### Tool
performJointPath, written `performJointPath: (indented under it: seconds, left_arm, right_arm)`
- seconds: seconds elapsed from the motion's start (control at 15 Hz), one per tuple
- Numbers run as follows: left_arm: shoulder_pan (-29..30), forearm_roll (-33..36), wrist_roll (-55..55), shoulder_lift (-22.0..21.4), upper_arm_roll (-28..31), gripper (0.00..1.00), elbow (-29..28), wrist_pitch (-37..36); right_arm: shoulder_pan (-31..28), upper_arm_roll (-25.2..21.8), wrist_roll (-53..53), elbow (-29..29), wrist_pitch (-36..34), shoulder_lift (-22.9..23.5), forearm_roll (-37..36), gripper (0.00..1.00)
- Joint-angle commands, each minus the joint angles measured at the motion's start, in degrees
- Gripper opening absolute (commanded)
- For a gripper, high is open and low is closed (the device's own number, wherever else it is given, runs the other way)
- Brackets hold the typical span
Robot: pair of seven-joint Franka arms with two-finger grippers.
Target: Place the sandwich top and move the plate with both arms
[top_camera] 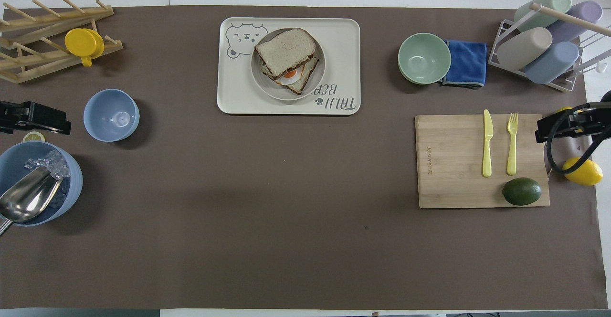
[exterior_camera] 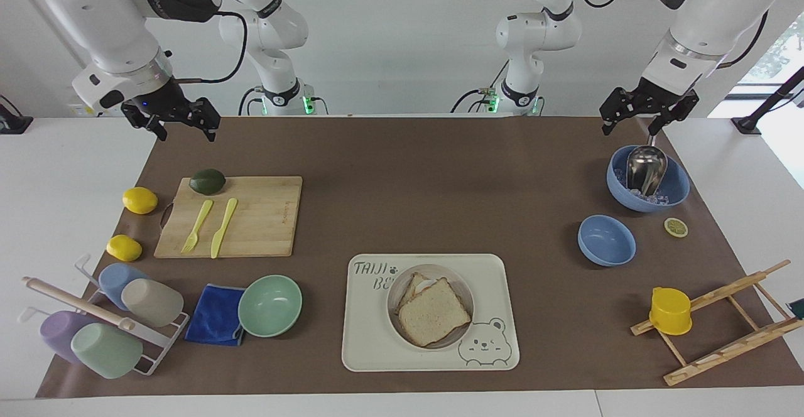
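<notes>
Bread, the square light-brown sandwich top (exterior_camera: 434, 311), already sits skewed on the egg toast in my round beige-grey plate (exterior_camera: 396, 316), at six o'clock facing. My left gripper (exterior_camera: 649, 109) and right gripper (exterior_camera: 171, 117) hang spread, empty. Overhead, plate at twelve o'clock: uneven lifting could slide that top off.

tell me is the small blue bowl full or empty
Empty: the small blue bowl shows its bare inside in the overhead view.

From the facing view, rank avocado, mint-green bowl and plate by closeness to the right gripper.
Right gripper hangs open over the table edge.
1. Avocado, on the cutting board.
2. Mint-green bowl, beside the blue cloth.
3. Plate, on the tray.
</notes>
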Motion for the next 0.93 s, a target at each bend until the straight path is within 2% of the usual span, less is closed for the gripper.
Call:
performJointPath:
  seconds: [0.0, 0.27, 0.87]
  left_arm:
    - [-0.13, 1.16, -1.81, -3.34, -0.53, 1.00, -5.13, 0.04]
    - [0.31, 0.99, -1.29, -0.63, 0.17, 1.00, -1.02, -0.04]
    - [-1.54, 0.46, -1.20, -0.62, 2.10, 1.00, -0.22, 0.66]
  right_arm:
    - [-1.11, 0.58, -1.51, -1.25, -0.04, -1.31, 1.24, 1.00]
    - [-1.11, 0.58, -1.51, -1.25, -0.04, -1.31, 1.24, 1.00]
    - [-1.11, 0.58, -1.51, -1.25, -0.04, -1.31, 1.24, 1.00]
